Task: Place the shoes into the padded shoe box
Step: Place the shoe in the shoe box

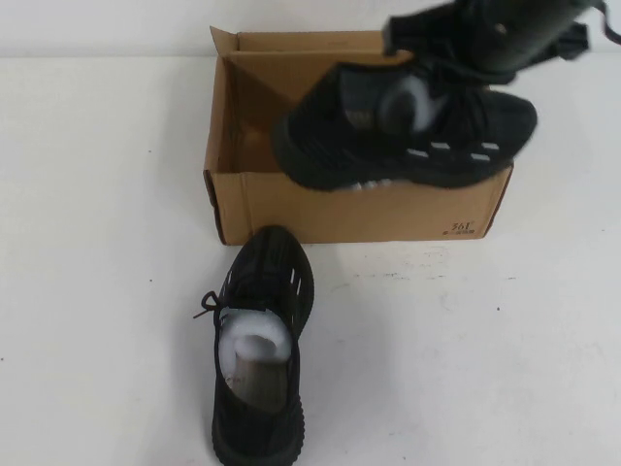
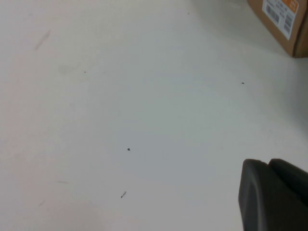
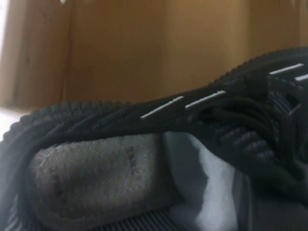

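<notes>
From the high view, the right gripper (image 1: 456,68) carries one shoe (image 1: 408,126) over the box (image 1: 359,209); its fingers look clamped on the shoe's collar. The other shoe (image 1: 260,349) lies on the bench (image 1: 97,291) just before the box.

The left wrist view shows the left gripper (image 2: 274,195) off beside the box, finger state unclear.

The high and right wrist views reveal the held shoe's paper stuffing (image 3: 202,168). Light, soft knit: grip the collar.
</notes>
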